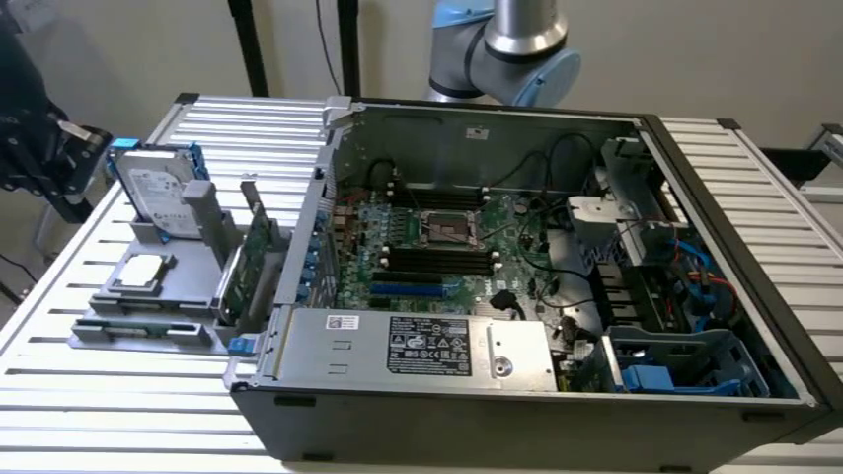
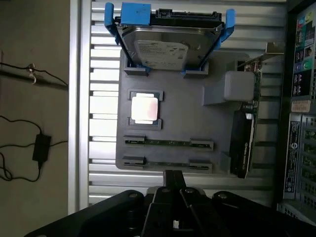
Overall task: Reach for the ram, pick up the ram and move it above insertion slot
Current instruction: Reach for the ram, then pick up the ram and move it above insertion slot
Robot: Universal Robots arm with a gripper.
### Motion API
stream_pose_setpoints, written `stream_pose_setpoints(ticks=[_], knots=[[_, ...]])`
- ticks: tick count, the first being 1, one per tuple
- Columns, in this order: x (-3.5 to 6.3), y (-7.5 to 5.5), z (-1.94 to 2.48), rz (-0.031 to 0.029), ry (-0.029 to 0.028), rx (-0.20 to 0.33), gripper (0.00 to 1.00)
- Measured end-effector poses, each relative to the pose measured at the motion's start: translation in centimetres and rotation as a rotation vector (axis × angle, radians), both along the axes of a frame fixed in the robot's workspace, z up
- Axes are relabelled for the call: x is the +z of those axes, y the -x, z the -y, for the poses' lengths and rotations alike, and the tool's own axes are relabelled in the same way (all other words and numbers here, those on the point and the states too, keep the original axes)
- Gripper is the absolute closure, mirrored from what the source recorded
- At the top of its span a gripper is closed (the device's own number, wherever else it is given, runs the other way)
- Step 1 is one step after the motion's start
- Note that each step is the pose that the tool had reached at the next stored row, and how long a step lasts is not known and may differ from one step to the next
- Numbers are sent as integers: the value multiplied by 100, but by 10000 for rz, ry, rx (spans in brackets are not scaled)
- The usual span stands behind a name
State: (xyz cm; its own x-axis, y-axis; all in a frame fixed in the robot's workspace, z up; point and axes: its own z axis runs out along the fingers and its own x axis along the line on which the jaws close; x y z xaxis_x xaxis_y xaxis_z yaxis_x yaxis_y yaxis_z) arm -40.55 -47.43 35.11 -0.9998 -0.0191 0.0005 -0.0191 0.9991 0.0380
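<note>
Two thin green ram sticks [image 2: 168, 142] [image 2: 167, 163] lie side by side in grey clips on a grey holder [image 2: 182, 118]; in the exterior view they sit at the holder's front edge [image 1: 145, 331]. My gripper [image 2: 174, 174] hovers above the holder, just off the nearer stick, shut with nothing in it. The arm's dark end [image 1: 46, 158] hangs at the exterior view's left edge, beyond the holder. The black memory slots [image 1: 428, 259] sit beside the CPU socket on the motherboard in the open case.
On the holder also stand a silver hard drive in a blue frame [image 2: 168, 47], a CPU chip [image 2: 144, 107] and an upright green expansion card [image 1: 257, 262]. The open computer case [image 1: 527, 296] is on a slatted metal table [image 1: 118, 395]; the arm's base [image 1: 520, 49] is behind it.
</note>
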Motion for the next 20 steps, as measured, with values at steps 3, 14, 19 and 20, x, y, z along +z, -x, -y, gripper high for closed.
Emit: stream_pose_setpoints(ticks=[3,14,19,20], knots=[[3,0,38,1,0,2,89],[3,0,38,0,-1,2,89],[3,-1,40,0,-1,105,89],[3,-1,40,1,-1,268,89]])
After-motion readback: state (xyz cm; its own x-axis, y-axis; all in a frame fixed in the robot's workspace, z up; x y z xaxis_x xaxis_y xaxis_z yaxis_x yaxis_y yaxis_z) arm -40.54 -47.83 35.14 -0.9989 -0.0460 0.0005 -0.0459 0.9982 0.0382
